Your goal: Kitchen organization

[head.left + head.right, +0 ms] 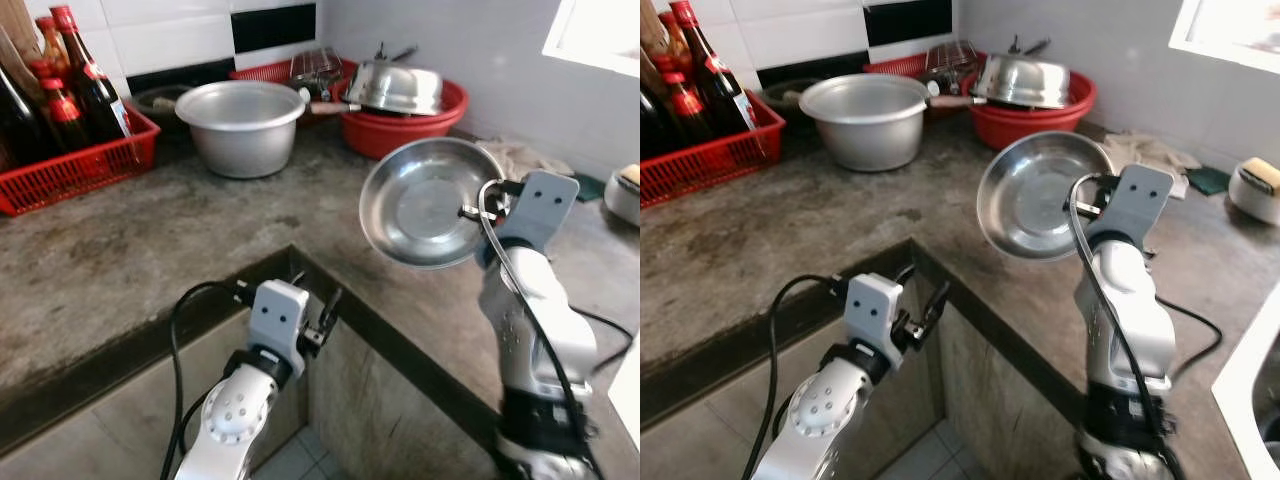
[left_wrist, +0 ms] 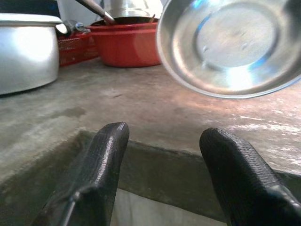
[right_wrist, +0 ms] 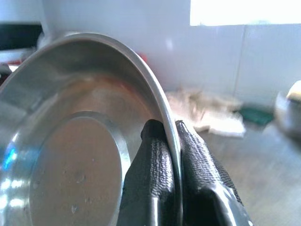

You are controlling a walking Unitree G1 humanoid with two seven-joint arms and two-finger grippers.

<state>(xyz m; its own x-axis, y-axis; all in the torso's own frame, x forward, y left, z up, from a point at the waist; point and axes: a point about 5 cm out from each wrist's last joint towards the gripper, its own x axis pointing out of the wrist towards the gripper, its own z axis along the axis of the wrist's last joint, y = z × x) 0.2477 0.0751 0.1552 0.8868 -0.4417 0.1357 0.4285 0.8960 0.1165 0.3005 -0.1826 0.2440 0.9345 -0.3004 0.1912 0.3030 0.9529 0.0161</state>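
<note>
Nearest, low at the inner corner of the L-shaped counter: left gripper, empty, fingers well apart, poised just off the counter edge over the tiled floor. Further out and higher: right gripper, fingers pinched together on the rim of a steel dish, one inside the lip and one outside, holding it tilted on edge in the air above the counter, hollow side facing back toward the head camera. Likely light and rigid, that dish, but smooth, with a few water drops on its base, so probably slippery; a thin rim pinch gives little purchase and invites swinging or slipping, hence best carried slowly and set down flat, or taken deeper over the lip. Behind it on the counter: a crumpled cloth near the wall, with a white container off to the right. Farther back: a large aluminium pot, then a red basin with an upturned steel bowl inside. Far left: a red crate of dark bottles against the tiled wall.
</note>
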